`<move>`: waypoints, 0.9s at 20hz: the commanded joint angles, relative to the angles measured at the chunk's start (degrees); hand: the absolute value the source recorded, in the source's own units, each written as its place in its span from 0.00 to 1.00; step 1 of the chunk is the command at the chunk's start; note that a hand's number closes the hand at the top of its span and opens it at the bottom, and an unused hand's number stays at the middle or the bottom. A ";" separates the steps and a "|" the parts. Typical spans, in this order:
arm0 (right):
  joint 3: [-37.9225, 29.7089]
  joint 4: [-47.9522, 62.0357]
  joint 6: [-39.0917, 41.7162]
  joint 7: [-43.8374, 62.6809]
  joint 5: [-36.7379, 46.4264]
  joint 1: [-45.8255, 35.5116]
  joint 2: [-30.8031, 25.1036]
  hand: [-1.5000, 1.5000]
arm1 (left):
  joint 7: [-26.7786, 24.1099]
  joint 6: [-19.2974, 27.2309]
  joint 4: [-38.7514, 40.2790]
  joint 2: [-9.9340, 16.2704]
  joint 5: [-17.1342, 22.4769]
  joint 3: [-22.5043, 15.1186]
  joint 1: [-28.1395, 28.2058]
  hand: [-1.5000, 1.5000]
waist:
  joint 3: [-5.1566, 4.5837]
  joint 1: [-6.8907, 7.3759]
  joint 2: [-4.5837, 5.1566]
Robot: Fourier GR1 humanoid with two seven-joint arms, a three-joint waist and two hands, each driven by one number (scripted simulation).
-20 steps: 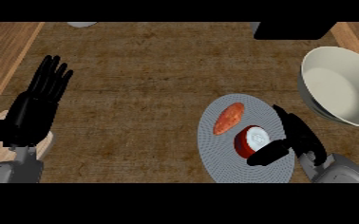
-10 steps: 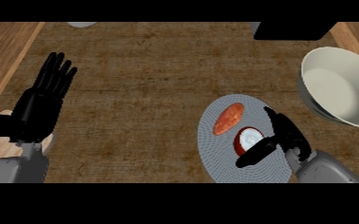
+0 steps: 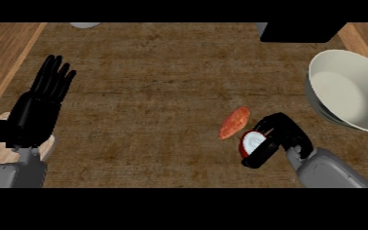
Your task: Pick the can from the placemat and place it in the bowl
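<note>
While the left hand (image 3: 37,108) rests spread, the right hand (image 3: 282,135) curls round the can (image 3: 251,143).

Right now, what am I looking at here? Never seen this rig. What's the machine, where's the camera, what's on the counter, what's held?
It is a humanoid robot standing at a kitchen counter, and the single picture is taken from its head, looking steeply down. Only its grey forearms and black hands show, coming in from the lower edge.

The left hand rests open at the view's left, fingers up, holding nothing. The right hand is curled round a can, red with a white end, which lies tilted in its grasp.

Just left of the can lies an orange-red oblong item on the brown counter; I cannot tell what it is. A large pale bowl sits at the right edge. A black object stands at the far edge, and a pale item is barely visible at the top left. No placemat shows in this picture.
</note>
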 commanded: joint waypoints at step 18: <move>5.66 -18.44 0.75 -48.92 21.83 11.65 -30.17 1.00 | 0.27 0.27 -0.01 -0.79 -0.36 1.99 0.31 0.50 | 0.57 -2.50 0.19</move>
